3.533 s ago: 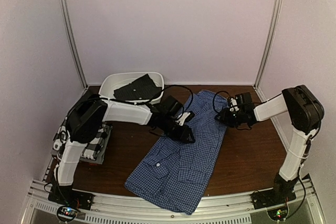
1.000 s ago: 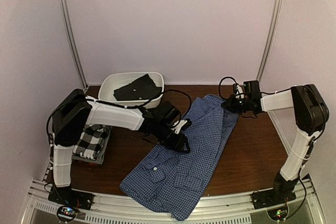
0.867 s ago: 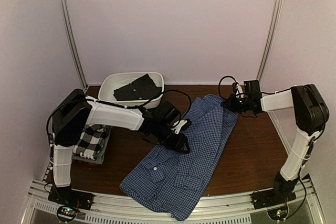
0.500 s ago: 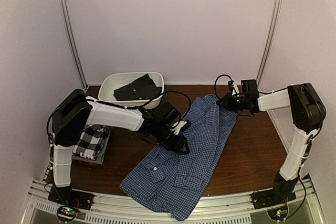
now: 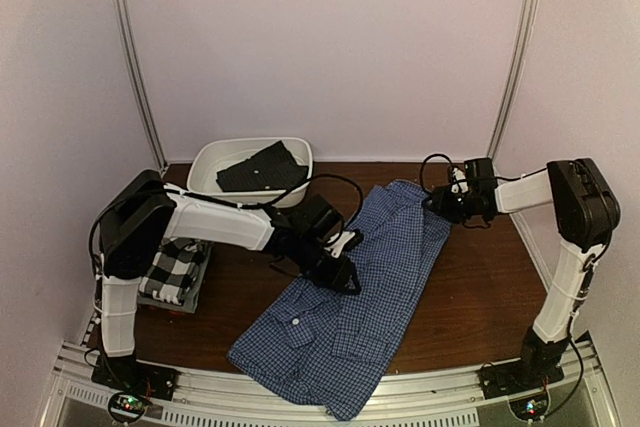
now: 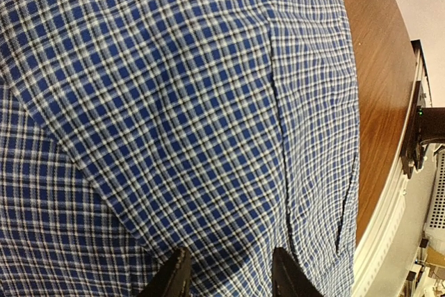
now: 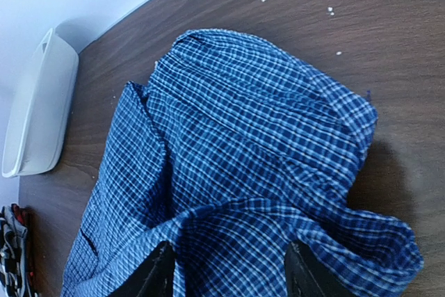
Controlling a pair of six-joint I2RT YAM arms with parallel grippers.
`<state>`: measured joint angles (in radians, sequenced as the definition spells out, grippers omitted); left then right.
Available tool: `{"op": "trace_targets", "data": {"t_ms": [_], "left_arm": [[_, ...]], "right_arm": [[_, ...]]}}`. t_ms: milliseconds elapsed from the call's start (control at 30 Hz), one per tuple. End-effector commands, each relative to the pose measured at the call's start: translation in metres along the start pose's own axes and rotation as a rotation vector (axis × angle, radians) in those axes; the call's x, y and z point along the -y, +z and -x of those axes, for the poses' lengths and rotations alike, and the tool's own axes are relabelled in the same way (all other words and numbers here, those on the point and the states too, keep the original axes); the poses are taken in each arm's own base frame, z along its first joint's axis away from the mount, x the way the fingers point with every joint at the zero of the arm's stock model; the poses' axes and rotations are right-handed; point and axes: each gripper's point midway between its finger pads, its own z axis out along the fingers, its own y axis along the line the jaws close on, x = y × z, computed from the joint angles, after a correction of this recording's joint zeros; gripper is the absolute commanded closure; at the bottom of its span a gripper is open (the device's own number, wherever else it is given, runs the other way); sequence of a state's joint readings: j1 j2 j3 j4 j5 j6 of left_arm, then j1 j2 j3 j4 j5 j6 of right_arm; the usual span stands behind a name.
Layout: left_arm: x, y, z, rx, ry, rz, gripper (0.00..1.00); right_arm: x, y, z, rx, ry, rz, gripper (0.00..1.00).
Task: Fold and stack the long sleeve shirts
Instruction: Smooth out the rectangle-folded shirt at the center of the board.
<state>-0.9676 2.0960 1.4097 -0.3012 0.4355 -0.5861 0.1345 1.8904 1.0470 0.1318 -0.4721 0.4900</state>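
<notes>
The blue-and-white check shirt lies spread diagonally from the far right to the near edge, a chest pocket near its front. My left gripper rests on the middle of the shirt. In the left wrist view its jaws stand apart over flat cloth. My right gripper is at the shirt's far right end. In the right wrist view its jaws stand wide apart with a raised fold of the shirt between them. The black-and-white plaid shirt lies folded at the left.
A white oval basin stands at the back left with a dark garment in it; the basin also shows in the right wrist view. Bare brown table lies to the right of the shirt. Frame posts stand at both back corners.
Since 3.5 s ago my right gripper went to the far right and the shirt lengthened that way. In the last second it nudged left, then back right. The left gripper had earlier moved toward the near edge.
</notes>
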Motion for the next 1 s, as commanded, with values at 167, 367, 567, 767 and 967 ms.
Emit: {"op": "trace_targets", "data": {"t_ms": [167, 367, 567, 767, 967], "left_arm": [[0.0, 0.005, -0.002, 0.004, 0.004, -0.021, 0.59], [0.001, 0.006, -0.001, 0.007, 0.007, -0.026, 0.59], [0.003, 0.005, 0.001, 0.009, 0.01, -0.032, 0.59], [0.002, 0.005, -0.002, 0.004, 0.009, -0.031, 0.59], [0.005, 0.004, 0.001, 0.01, 0.016, -0.038, 0.59]], "right_arm": [[0.002, -0.03, 0.009, 0.062, 0.005, -0.032, 0.42], [-0.015, -0.025, -0.006, 0.038, 0.037, 0.05, 0.42], [0.034, -0.015, -0.037, -0.022, 0.148, -0.033, 0.42], [0.085, -0.035, -0.033, 0.021, 0.261, -0.126, 0.43], [0.067, -0.045, -0.02, 0.05, 0.246, -0.096, 0.44]]}}
